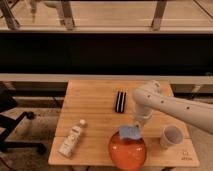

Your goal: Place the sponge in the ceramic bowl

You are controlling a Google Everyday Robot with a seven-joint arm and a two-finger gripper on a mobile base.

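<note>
The ceramic bowl is a wide glossy orange-red dish at the front edge of the wooden table. The light-blue sponge sits at the bowl's far rim, just under my gripper. My white arm reaches in from the right and bends down over the bowl's back edge. The gripper's tip is right at the sponge, and I cannot make out whether it holds it.
A black rectangular bar lies behind the bowl. A small whitish cup stands to the bowl's right. A white bottle lies on its side at the front left. A dark chair stands left of the table.
</note>
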